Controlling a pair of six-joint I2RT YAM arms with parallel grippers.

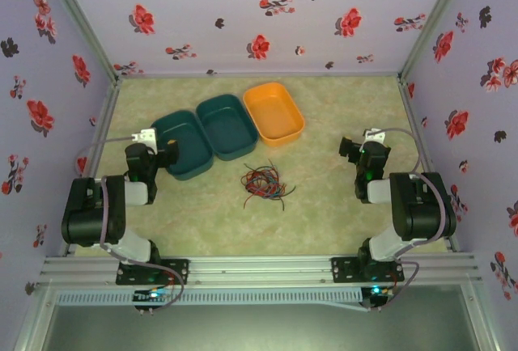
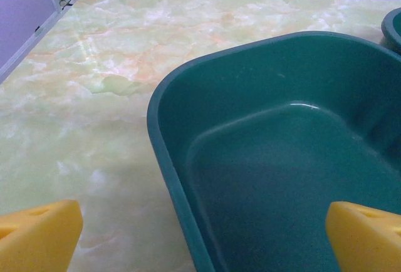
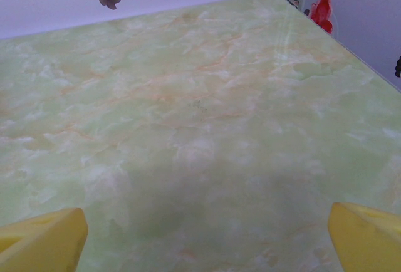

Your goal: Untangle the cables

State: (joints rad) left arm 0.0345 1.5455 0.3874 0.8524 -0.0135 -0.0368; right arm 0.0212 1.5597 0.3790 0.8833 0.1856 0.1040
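We see the cables (image 1: 263,181) lying as one loose red, black and blue knot on the marbled table (image 1: 324,213), about midway between the two arms and touched by neither. Just beyond the heap, three trays sit edge to edge in a slanting row: a dark teal tray (image 1: 194,134) at the left, a second teal tray (image 1: 228,124) in the middle and an orange tray (image 1: 273,111) farthest back. The heap lies near the middle tray's near rim but apart from it. The left gripper (image 1: 170,150) hangs over the left tray's near corner. In its wrist view the left gripper (image 2: 200,237) stands spread wide and empty, one yellow fingertip (image 2: 37,237) over bare table and the other over the basin, with the tray's curved rim (image 2: 164,159) running between them. The right gripper (image 1: 350,149) is equally wide and empty; its wrist view shows the right gripper (image 3: 203,237) above bare tabletop. Open surface stretches right of the cables as far as the flowered walls (image 1: 453,84).
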